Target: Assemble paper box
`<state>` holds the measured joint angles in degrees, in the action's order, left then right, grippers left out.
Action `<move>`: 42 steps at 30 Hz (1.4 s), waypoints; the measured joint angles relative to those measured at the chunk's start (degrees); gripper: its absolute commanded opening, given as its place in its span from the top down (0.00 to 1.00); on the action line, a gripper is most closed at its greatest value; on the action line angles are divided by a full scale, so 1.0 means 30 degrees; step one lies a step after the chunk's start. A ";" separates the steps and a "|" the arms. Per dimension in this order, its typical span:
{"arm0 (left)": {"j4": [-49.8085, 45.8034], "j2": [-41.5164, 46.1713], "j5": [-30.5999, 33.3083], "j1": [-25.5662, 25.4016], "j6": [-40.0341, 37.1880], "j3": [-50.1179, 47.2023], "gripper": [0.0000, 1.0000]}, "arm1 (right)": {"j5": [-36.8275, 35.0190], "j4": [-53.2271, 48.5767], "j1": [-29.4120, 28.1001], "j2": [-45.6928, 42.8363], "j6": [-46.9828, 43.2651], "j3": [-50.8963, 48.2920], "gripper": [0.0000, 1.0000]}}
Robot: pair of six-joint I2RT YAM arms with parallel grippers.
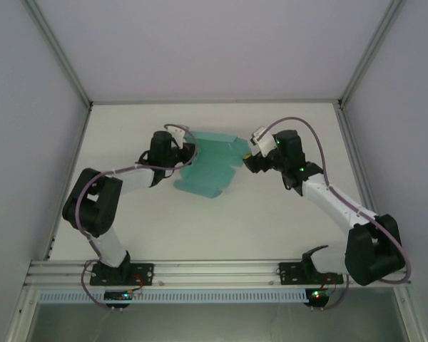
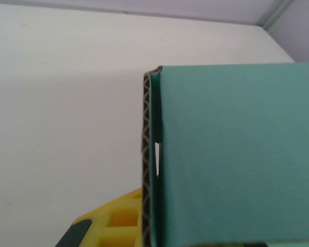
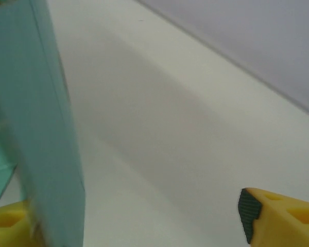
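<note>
A teal corrugated paper box [image 1: 210, 167], partly folded, sits on the white bench [image 1: 271, 221] between two robot arms. The left tool [image 1: 180, 147] meets its left edge; one yellow finger [image 2: 118, 221] shows against the card, so its grip cannot be told. The right tool [image 1: 251, 155] is spread wide, gripping nothing, beside a raised panel

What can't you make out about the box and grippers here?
Left gripper's other finger: left wrist view, the paper box covers all but one finger.
Box flaps and creases: top view, too small.
Box panel beside right gripper: right wrist view, blurred, cut by the frame edge.
</note>
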<state>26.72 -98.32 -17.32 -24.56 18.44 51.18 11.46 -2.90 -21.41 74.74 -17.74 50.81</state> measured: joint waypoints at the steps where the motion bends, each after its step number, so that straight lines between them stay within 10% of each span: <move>1: -0.0095 0.0029 -0.0386 -0.0080 0.0058 0.0000 1.00 | 0.0670 -0.0321 -0.0044 0.0211 0.0342 0.0335 0.28; 15: -0.1588 0.0124 -0.0495 -0.0175 0.0911 0.0328 0.99 | 0.4044 -0.0503 -0.0517 0.0648 0.3599 0.0991 1.00; 30: -1.0120 -0.2463 0.7264 -0.2331 0.3767 0.6688 1.00 | -0.0401 0.1173 -0.2878 0.0794 0.4306 -0.0044 1.00; 42: -0.9369 -0.2535 0.6470 -0.2055 0.2645 0.4728 0.88 | 0.0721 0.1858 -0.2681 0.1989 0.4575 -0.0772 1.00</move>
<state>-1.39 -105.93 2.09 -30.72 26.37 65.36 13.63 2.68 -29.45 80.71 -4.01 48.49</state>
